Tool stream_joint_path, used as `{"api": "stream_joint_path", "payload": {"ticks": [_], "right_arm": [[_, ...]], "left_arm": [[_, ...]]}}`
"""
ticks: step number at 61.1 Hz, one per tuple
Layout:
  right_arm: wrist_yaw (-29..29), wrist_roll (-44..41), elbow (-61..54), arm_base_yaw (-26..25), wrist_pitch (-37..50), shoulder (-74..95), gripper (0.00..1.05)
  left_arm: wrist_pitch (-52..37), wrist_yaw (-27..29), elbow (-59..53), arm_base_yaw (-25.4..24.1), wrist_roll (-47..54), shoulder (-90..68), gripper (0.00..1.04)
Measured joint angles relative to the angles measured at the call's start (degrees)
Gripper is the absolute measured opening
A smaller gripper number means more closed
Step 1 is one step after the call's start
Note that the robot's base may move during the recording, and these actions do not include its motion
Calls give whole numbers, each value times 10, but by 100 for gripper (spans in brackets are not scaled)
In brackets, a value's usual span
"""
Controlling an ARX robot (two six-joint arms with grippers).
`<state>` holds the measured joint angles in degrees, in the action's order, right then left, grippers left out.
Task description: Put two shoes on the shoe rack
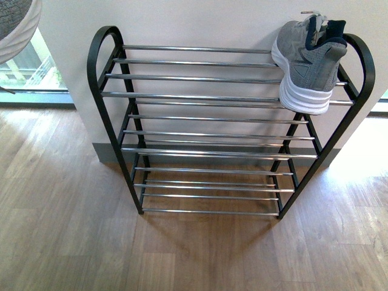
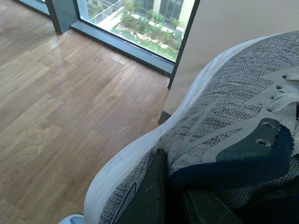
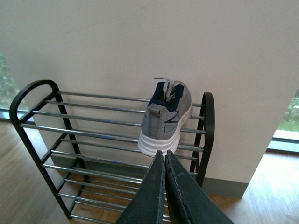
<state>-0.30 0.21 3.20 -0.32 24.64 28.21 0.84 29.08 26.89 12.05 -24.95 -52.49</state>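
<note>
The shoes in view are grey knit sneakers with white soles and navy collars; the tip of a light blue slipper also shows. One sneaker point(image 1: 309, 66) stands on the right end of the top shelf of the black-framed, chrome-rod shoe rack point(image 1: 103, 97), heel to the front. It also shows in the right wrist view point(image 3: 166, 121), on the rack point(image 3: 28, 121). My left gripper point(image 2: 170, 182) is shut on the second grey sneaker point(image 2: 224, 107) at its collar, above the wood floor; it shows at the front view's top left corner point(image 1: 15, 27). My right gripper point(image 3: 164, 156) is shut and empty, in front of the rack.
The rack stands against a white wall point(image 1: 200, 24) on a wood floor point(image 1: 60, 230). Floor-level windows flank the wall at the left point(image 1: 27, 73) and in the left wrist view point(image 2: 140, 23). The rack's lower shelves and the top shelf's left part hold nothing.
</note>
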Motion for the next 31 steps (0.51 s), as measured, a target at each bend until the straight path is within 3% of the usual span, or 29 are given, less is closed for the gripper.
{"api": "stream_joint_path", "payload": {"ticks": [31], "right_arm": [[3,0,-21,1,-68,-105,2]], "left_arm": [[0,0,0,0,0,0,2]]}}
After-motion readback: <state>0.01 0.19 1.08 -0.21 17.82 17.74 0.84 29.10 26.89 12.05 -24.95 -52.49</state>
